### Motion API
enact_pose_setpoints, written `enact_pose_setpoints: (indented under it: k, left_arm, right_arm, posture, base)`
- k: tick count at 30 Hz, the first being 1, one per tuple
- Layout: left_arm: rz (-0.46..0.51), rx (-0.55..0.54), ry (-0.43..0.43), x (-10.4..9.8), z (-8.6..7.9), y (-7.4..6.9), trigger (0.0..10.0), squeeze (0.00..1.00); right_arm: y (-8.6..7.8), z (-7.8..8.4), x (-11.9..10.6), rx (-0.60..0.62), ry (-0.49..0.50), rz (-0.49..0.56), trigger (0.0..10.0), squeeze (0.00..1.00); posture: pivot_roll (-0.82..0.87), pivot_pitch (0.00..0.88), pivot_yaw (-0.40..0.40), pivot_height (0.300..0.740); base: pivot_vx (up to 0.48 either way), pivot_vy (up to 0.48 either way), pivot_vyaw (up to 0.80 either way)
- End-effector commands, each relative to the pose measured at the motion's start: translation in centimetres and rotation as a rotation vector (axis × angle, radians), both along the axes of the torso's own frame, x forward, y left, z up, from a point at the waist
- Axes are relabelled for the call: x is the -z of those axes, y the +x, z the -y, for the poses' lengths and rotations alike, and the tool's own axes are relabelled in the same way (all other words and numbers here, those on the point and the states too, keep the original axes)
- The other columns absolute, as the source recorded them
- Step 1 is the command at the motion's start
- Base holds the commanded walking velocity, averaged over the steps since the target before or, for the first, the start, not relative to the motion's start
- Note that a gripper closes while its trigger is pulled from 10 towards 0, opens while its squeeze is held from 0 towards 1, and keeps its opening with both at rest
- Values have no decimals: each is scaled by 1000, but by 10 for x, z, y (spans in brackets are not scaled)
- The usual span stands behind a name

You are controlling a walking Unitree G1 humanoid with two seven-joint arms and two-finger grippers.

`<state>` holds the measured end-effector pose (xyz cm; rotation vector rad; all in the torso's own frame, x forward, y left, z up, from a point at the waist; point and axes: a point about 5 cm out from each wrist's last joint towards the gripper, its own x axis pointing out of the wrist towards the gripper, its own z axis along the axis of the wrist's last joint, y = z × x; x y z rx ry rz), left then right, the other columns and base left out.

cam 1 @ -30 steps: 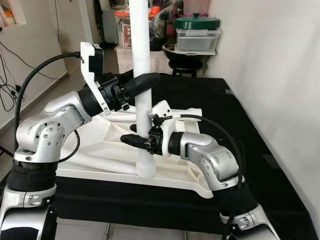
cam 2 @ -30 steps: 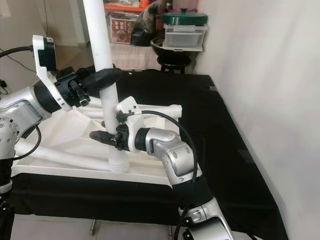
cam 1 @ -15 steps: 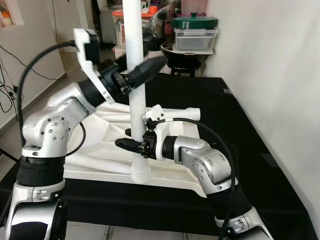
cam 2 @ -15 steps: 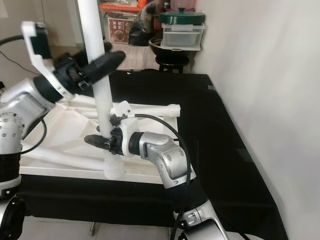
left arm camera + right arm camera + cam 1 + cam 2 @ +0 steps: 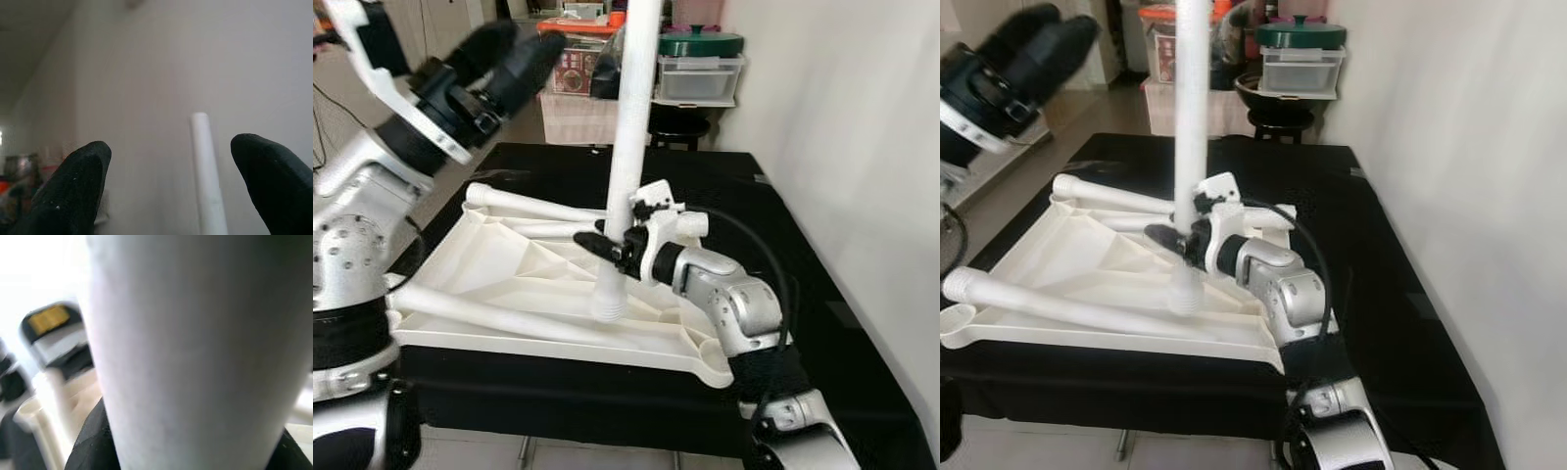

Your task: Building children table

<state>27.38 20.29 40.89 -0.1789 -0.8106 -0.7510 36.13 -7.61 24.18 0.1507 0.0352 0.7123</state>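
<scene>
standing near upright, the white leg [image 5: 631, 147] has its top cut off at 12 o'clock, the right tool [image 5: 607, 243] clamped low on it over the overturned tabletop [image 5: 509, 264]; the left tool [image 5: 514, 54], blurred at 10 o'clock, gapes apart.

Evenly bright indoor daylight; left gripper [image 5: 509, 54] motion-blurred; white leg [image 5: 195, 352] close-up soft, overexposed behind.
</scene>
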Motion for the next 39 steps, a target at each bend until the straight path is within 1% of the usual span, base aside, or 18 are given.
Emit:
enact_pose_setpoints:
  k: [1,2,3,4,5,6,7,8,9,10,12,16,19,20,22,27,34,39]
  left_arm:
    - [-16,-58,-21,6,-10,-1,10000,1000]
    - [-67,-90,-33,18,-13,4,10000,1000]
    - [-124,-139,-26,34,-14,9,10000,1000]
    - [-124,-139,-26,34,-14,9,10000,1000]
    - [-238,-209,-20,72,-12,17,10000,0]
    - [-238,-209,-20,72,-12,17,10000,0]
    - [-288,-239,-22,89,-9,19,10000,0]
    - [-330,-265,-25,101,-6,20,10000,0]
    - [-398,-331,-32,120,-4,21,10000,0]
    - [-398,-331,-32,120,-4,21,10000,0]
    - [-445,-393,-22,133,-6,22,10000,0]
    - [-478,-448,-15,141,-9,21,10000,0]
    - [-518,-529,-34,153,-15,16,10000,0]
    - [-548,-531,-42,162,-13,12,10000,0]
    - [-568,-530,-46,168,-11,9,10000,0]
    - [-722,-467,-13,214,18,-15,10000,0]
    - [-787,-466,91,241,43,-35,10000,0]
    - [-788,-483,132,247,51,-43,10000,0]
  right_arm:
    - [3,3,-6,23,38,15,8588,0]
    - [3,5,-7,28,50,21,10000,0]
    - [3,7,-9,37,62,29,10000,0]
    - [3,7,-9,37,62,29,10000,0]
    - [2,11,-16,96,21,124,10000,0]
    - [2,11,-16,96,21,124,10000,0]
    - [2,13,-17,134,-13,170,10000,0]
    - [2,14,-16,150,-27,184,10000,0]
    - [2,14,-14,146,-26,175,10000,0]
    - [2,14,-14,146,-26,175,10000,0]
    - [0,14,-10,127,-28,168,10000,0]
    - [-1,14,-6,111,-28,159,10000,0]
    - [-5,14,-4,69,30,152,10000,0]
    - [-7,14,-3,57,40,161,10000,0]
    - [-9,14,-2,49,44,169,10000,0]
    - [-19,11,1,-25,110,167,10000,0]
    - [-28,5,1,-94,143,177,10000,0]
    - [-33,2,1,-118,150,192,10000,0]
  posture:
    - [-28,0,-25,740]
    - [-29,0,-26,740]
    - [-30,0,-27,740]
    - [-30,0,-27,740]
    - [-31,0,-27,740]
    - [-31,0,-27,740]
    - [-30,0,-30,740]
    - [-30,0,-31,740]
    - [-28,2,-34,740]
    - [-28,2,-34,740]
    - [-26,16,-37,740]
    - [-27,30,-31,740]
    - [-28,49,-25,740]
    - [-29,55,-23,740]
    - [-29,58,-23,740]
    - [-28,85,-21,740]
    - [-23,112,-27,740]
    - [-24,123,-28,740]
  base:
    - [0,0,0]
    - [0,0,0]
    - [0,0,0]
    - [0,0,0]
    - [0,0,0]
    - [0,0,0]
    - [0,0,0]
    - [0,0,0]
    - [0,0,0]
    - [0,0,0]
    - [0,0,0]
    - [0,0,0]
    - [0,0,0]
    - [0,0,0]
    - [0,0,0]
    - [0,0,0]
    - [0,0,0]
    - [0,0,0]
